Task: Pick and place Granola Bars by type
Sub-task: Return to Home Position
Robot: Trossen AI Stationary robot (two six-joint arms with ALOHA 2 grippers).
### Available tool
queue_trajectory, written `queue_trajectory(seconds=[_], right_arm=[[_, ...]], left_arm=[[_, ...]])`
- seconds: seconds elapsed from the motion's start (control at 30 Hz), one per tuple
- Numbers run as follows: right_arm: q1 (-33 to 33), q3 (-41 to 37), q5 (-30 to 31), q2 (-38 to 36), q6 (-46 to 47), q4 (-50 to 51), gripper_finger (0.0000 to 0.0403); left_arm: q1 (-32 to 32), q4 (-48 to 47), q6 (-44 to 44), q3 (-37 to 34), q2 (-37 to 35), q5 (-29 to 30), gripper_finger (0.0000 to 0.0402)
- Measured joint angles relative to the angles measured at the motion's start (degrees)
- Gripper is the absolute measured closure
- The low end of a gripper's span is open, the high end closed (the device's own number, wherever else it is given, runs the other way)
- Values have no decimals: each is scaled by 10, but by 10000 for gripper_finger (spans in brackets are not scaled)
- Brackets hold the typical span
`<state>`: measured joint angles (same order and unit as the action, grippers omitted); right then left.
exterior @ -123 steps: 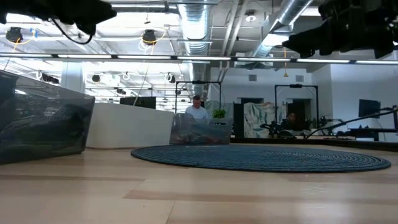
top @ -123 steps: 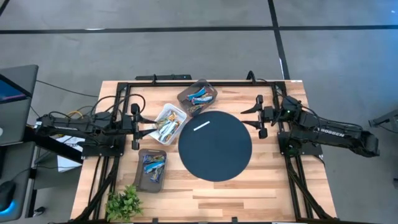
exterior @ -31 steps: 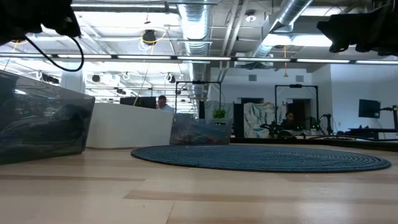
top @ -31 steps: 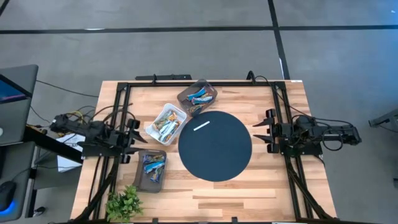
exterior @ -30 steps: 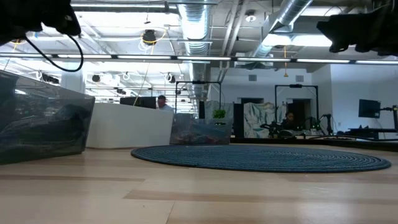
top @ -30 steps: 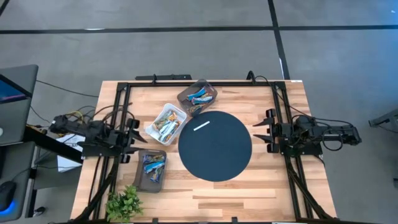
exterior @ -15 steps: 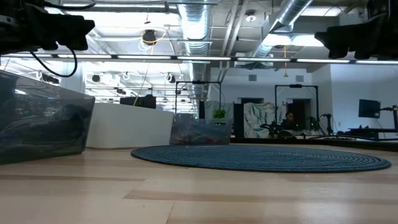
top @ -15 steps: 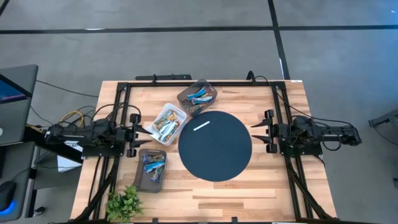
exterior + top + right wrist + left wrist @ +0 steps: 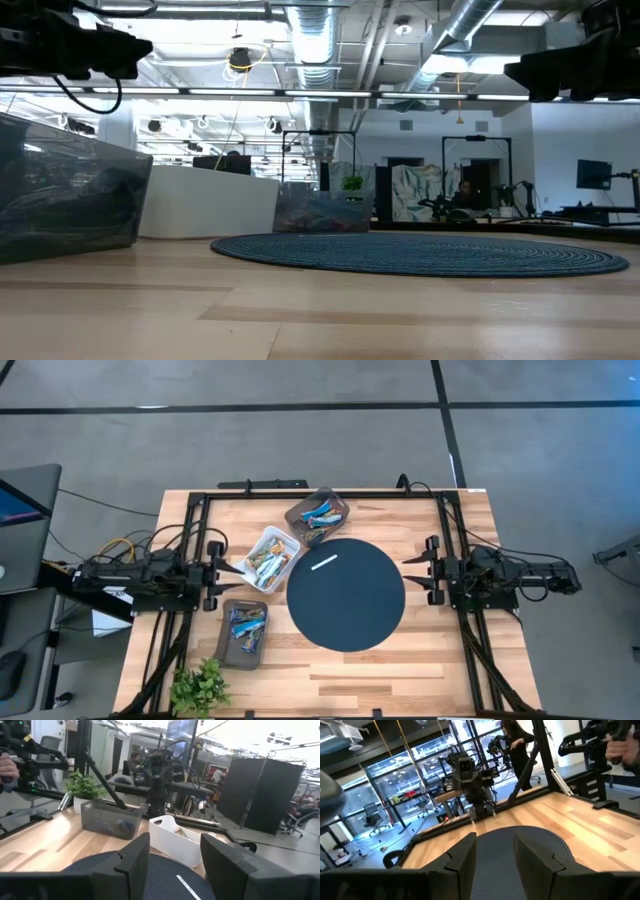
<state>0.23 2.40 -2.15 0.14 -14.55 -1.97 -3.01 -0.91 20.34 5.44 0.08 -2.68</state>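
Note:
Granola bars lie sorted in three trays: a white tray (image 9: 268,558) with mixed wrappers, a grey tray (image 9: 318,515) with blue bars near the far edge, and a grey tray (image 9: 243,630) toward the near edge. One silvery white bar (image 9: 324,563) lies flat on the dark round mat (image 9: 345,593). My left gripper (image 9: 232,571) hovers open just left of the white tray, pointing right. My right gripper (image 9: 412,570) hovers open at the mat's right rim, pointing left. Both wrist views show open fingers, left (image 9: 495,865) and right (image 9: 175,862), with nothing between them.
A small green plant (image 9: 198,685) stands at the table's near left corner. Black frame rails (image 9: 320,492) run along the far, left and right sides. The near half of the wooden table (image 9: 400,670) is bare toward the right. People show in the room beyond.
My left arm has lowered its gripper a little beside the white tray. My right gripper has edged slightly right, away from the mat. The bars and trays have kept still.

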Motion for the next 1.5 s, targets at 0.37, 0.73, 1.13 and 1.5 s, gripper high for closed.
queue_trajectory(seconds=[0.37,0.73,1.13,1.5], right_arm=[[0,-19,-10,0,-4,-66,233],[-35,-20,-36,0,10,-35,233],[-75,-20,-22,2,43,6,233],[-75,-20,15,3,56,11,233]], left_arm=[[5,121,8,-48,2,-34,276],[96,126,-13,-49,1,-122,276],[119,50,-21,-50,2,-100,276],[119,41,-26,-50,2,-45,276]])
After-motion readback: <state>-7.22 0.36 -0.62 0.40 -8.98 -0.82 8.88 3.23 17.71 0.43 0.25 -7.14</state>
